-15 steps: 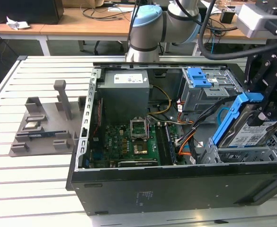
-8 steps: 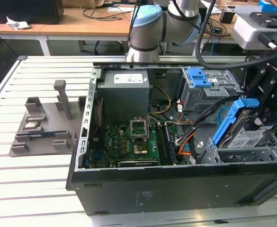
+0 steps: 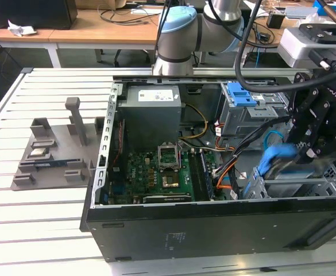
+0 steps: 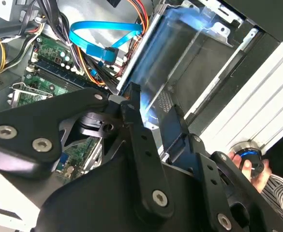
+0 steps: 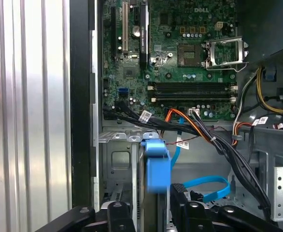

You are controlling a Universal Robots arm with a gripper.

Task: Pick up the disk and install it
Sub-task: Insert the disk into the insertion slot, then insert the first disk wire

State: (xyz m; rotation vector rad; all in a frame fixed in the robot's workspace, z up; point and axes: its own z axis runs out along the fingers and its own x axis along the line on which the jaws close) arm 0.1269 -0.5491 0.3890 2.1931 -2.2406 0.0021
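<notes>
Claw (image 3: 297, 164) letting go of disk (image 5: 157, 169), blue carrier edge-up over drive cage (image 3: 305, 187) w/in PC case (image 3: 213, 230).

Arm reaches in from the far side of the open PC case (image 3: 213, 230), wrist bent down over the case's drive-bay corner at the exterior view's right. Claw (image 3: 305, 158) points down into the bay, its black fingers (image 5: 114, 217) letting go of the disk (image 5: 156, 166). A person's hand (image 4: 252, 166) sits just outside the case wall.
</notes>
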